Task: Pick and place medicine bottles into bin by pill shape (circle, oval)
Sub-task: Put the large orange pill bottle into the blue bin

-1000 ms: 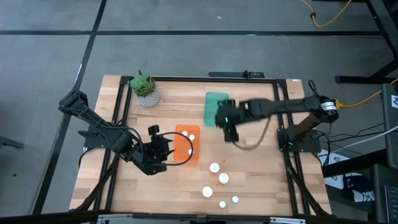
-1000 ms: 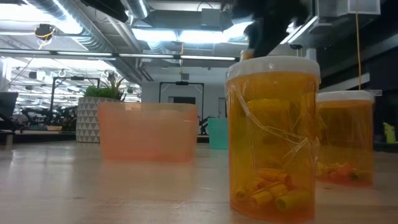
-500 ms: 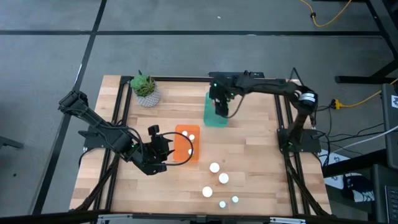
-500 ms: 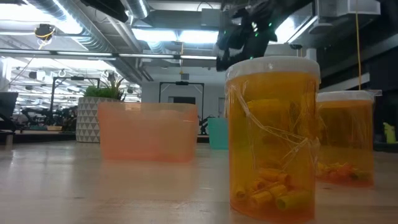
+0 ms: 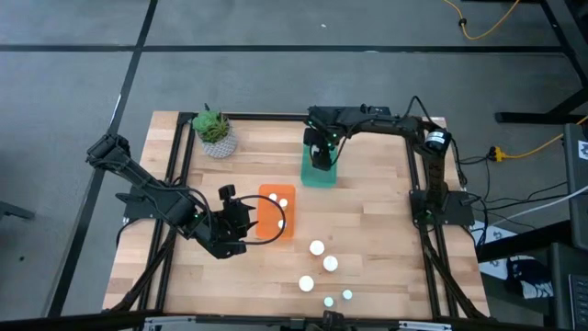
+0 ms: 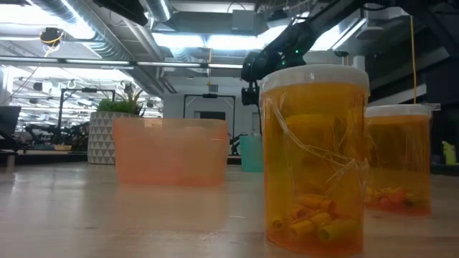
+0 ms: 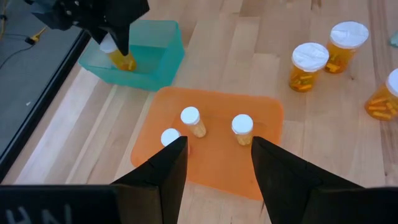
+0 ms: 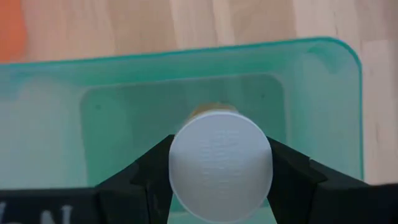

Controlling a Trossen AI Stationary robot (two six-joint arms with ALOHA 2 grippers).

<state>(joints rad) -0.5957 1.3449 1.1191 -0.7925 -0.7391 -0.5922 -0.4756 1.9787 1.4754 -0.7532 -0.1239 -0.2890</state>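
Observation:
My right gripper (image 5: 320, 154) hangs over the teal bin (image 5: 307, 175) at the table's far middle, shut on a medicine bottle (image 8: 221, 165) with a white cap and an amber body (image 7: 122, 60). The bottle's lower end is inside the bin. My left gripper (image 7: 217, 163) stands open with nothing between its fingers, at the left side of the orange bin (image 5: 265, 225). Three bottles (image 7: 189, 118) stand upright in the orange bin. Several more bottles (image 5: 316, 247) stand on the table near its front edge. My right gripper pinches the bottle between its two fingers (image 8: 289, 173), on opposite sides just under the white cap (image 8: 186, 180). The fingers come steeply from above. The bottle hangs upright below them inside the teal bin; whether its bottom touches the bin's floor I cannot tell.
A potted plant (image 5: 214, 131) stands at the far left corner. In the low view two amber bottles (image 6: 315, 158) stand close to the camera and hide part of the right arm. Bare wood lies between the two bins and the loose bottles.
My right gripper, carrying the bottle, has swung from the table's middle toward the far edge and a little left, over the teal bin. It has then sunk until the bottle stands in the bin. The left arm has kept still.

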